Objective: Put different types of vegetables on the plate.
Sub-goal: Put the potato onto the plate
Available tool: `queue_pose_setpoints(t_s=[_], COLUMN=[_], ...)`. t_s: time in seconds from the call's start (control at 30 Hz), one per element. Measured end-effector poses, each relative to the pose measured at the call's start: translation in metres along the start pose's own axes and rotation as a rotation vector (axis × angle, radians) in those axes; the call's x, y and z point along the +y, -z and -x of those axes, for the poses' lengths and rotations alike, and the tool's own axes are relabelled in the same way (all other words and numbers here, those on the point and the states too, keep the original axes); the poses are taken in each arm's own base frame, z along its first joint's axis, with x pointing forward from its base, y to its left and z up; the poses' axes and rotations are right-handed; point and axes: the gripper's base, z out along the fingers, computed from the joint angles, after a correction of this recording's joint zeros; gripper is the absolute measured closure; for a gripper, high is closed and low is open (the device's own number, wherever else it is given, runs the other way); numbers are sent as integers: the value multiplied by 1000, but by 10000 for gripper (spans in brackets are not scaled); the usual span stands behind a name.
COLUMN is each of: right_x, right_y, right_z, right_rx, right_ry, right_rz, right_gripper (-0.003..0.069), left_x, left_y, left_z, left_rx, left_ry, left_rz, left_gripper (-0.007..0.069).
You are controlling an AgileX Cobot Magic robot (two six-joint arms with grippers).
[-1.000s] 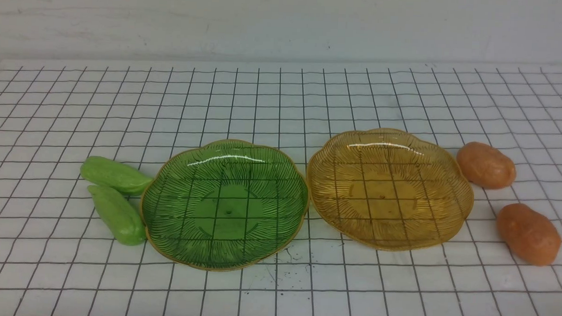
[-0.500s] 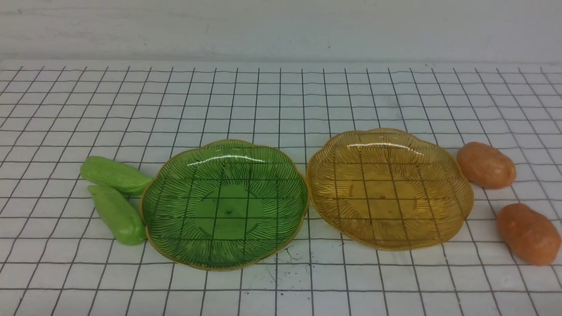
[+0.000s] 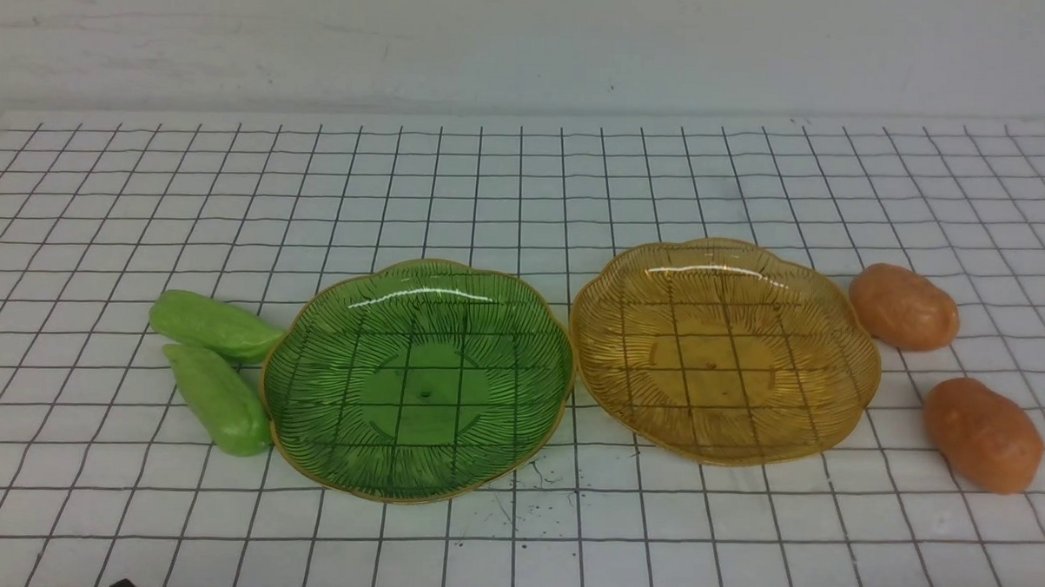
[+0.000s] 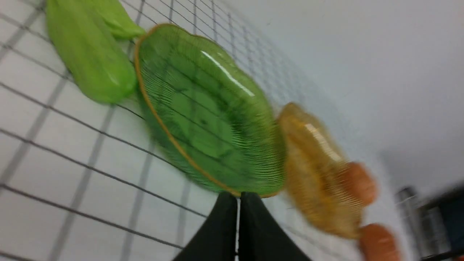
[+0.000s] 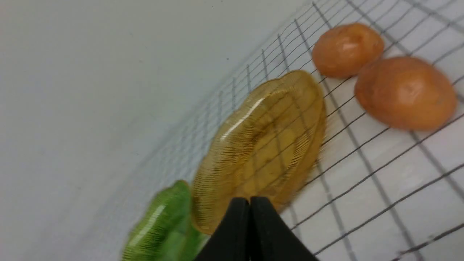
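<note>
Two light-green cucumber-like vegetables (image 3: 213, 324) (image 3: 219, 398) lie side by side against the left rim of an empty green glass plate (image 3: 415, 381). An empty amber plate (image 3: 725, 353) sits right of it, with two orange-brown potato-like vegetables (image 3: 904, 307) (image 3: 983, 434) on the table beyond. In the left wrist view my left gripper (image 4: 238, 197) is shut and empty, near the green plate (image 4: 206, 112) and a cucumber (image 4: 87, 54). In the right wrist view my right gripper (image 5: 249, 201) is shut and empty, near the amber plate (image 5: 261, 145), with the potatoes (image 5: 346, 49) (image 5: 404, 92) beyond.
The table wears a white cloth with a black grid (image 3: 526, 181) and ends at a pale wall (image 3: 531, 42). A dark tip (image 3: 121, 585) pokes in at the bottom left edge of the front view. My dark right gripper shows at the right edge of the left wrist view.
A small dark tip has come into the bottom left edge of the front view. The plates and vegetables have not moved.
</note>
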Motion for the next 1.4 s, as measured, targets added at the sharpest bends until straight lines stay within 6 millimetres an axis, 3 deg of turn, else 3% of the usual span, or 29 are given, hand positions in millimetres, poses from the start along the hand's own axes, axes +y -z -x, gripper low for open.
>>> queue_pose_setpoints(t_s=[0.1,0.37,0.57,0.6,0.7,0.8,0.87,1.0,1.2,1.4], right_x=[2,7,55,73,89,92,87,77,74,62], right_y=[0,1,21,27,24,9,-14,-51,-111,-168], right_z=[0,3,37,49,60,62,64,72,92,101], right_rx=[0,-1,-120,-127,-46,130,380,685,806,880], right_ry=[-97,-24,241,335,477,567,641,678,698,746], right_rz=[22,40,163,182,132,27,-138,-374,-554,-648], right_gripper=[673,673,673,673,673,673,673,671,668,624], left_x=[-5,-12,-52,-64,-73,-75,-71,-64,-52,-50], left_y=[0,2,16,17,8,-3,-19,-40,-66,-79], left_z=[0,5,24,30,31,33,34,38,40,44], left_rx=[1,-19,-15,20,167,327,535,715,870,830], left_ry=[183,213,4,-72,-187,-282,-349,-394,-470,-526], left_rz=[-50,-93,-171,-160,-71,43,203,355,445,433], left_gripper=[632,632,632,632,632,632,632,632,631,631])
